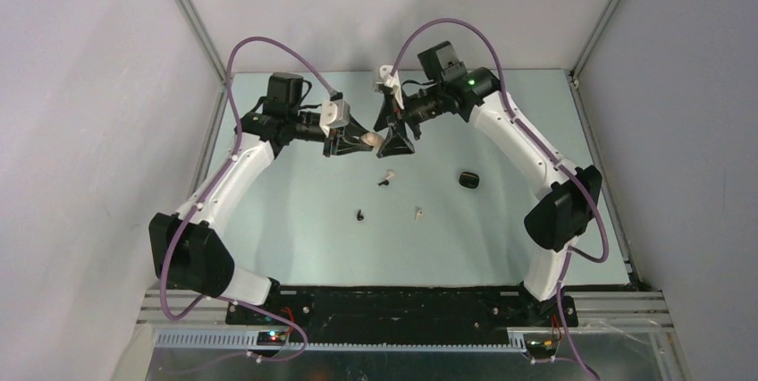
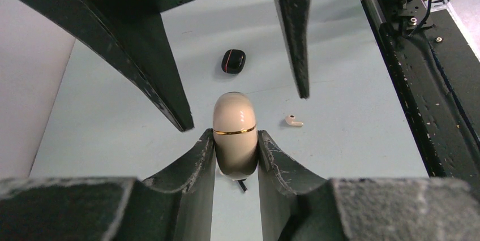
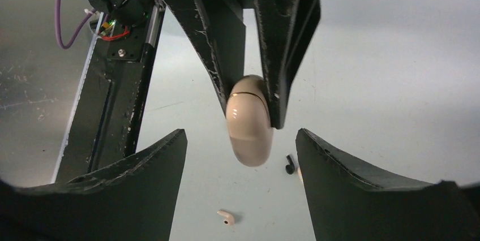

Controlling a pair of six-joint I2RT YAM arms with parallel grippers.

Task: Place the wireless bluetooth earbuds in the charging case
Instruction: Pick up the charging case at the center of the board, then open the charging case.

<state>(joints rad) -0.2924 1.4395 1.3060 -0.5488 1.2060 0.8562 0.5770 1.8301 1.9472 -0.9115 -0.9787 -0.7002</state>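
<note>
My left gripper point(image 2: 236, 134) is shut on a cream charging case point(image 2: 234, 111) with a gold seam, lid closed, held above the table. My right gripper point(image 3: 240, 134) is open, its fingers point(image 3: 148, 184) standing on either side of the case's point(image 3: 249, 130) free end without touching it. In the top view the two grippers meet at the back centre, left gripper point(image 1: 350, 141) and right gripper point(image 1: 394, 139) with the case point(image 1: 369, 139) between them. Loose earbuds lie on the table: a cream one point(image 1: 417, 213), a black one point(image 1: 360, 215), and a cream and black pair point(image 1: 386, 175).
A black charging case point(image 1: 468, 179) lies shut on the table to the right of the grippers, also in the left wrist view point(image 2: 232, 61). A cream earbud point(image 3: 226, 217) and a black earbud point(image 3: 290, 165) lie below the held case. Grey walls enclose the table.
</note>
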